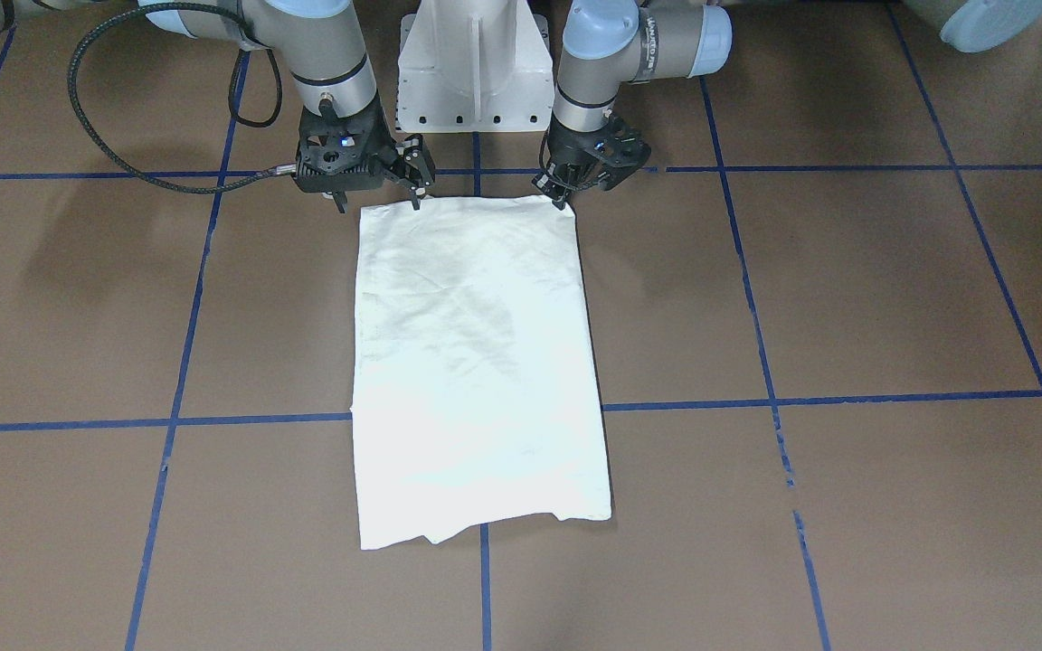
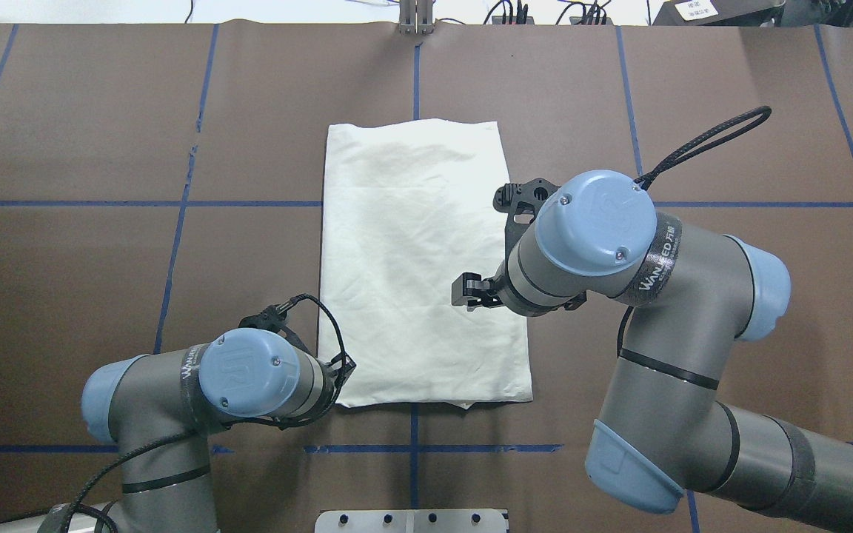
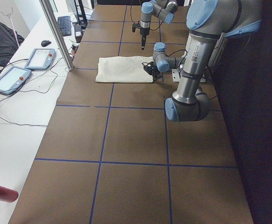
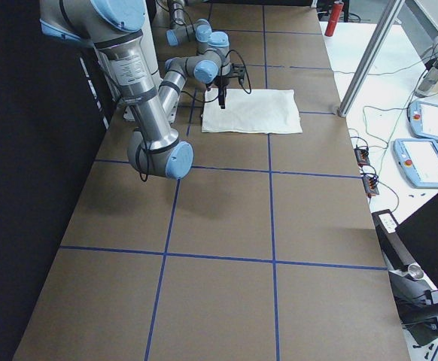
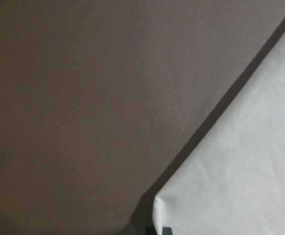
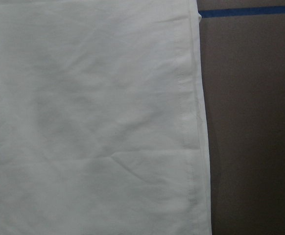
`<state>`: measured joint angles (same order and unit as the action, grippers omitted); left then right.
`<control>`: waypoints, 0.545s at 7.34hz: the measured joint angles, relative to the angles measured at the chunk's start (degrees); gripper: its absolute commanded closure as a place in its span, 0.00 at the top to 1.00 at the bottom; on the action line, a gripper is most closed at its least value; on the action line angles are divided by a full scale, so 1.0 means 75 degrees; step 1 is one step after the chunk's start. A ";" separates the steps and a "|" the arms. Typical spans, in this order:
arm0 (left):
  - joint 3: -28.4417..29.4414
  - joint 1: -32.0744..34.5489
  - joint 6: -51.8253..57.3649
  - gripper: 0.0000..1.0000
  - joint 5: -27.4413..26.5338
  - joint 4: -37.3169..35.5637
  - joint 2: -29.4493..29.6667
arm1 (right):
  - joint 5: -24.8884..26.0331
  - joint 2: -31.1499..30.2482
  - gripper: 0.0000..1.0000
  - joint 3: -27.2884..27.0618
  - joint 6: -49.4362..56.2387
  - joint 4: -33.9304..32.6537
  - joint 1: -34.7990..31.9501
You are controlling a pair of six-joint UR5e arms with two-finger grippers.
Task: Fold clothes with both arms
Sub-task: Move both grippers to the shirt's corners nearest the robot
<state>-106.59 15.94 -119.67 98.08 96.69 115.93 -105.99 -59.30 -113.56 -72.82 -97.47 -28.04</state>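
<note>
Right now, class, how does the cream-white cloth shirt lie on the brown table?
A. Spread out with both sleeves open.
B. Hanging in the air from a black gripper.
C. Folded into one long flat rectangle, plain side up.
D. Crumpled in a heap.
C: the cream-white shirt lies flat on the brown table as one long rectangle, with no sleeve sticking out and no print showing.

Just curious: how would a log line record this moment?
shirt folded rectangle, flat | left pincer at its near corner | right pincer raised above it
</note>
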 measured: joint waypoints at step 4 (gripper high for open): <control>-0.0754 0.0007 0.1075 0.00 0.0032 -0.0016 -0.0388 | -0.0025 -0.0053 1.00 0.0001 -0.1614 0.0013 0.0263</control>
<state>-112.24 15.99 -111.61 98.32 96.57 113.02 -106.18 -59.70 -113.55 -84.92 -97.38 -26.06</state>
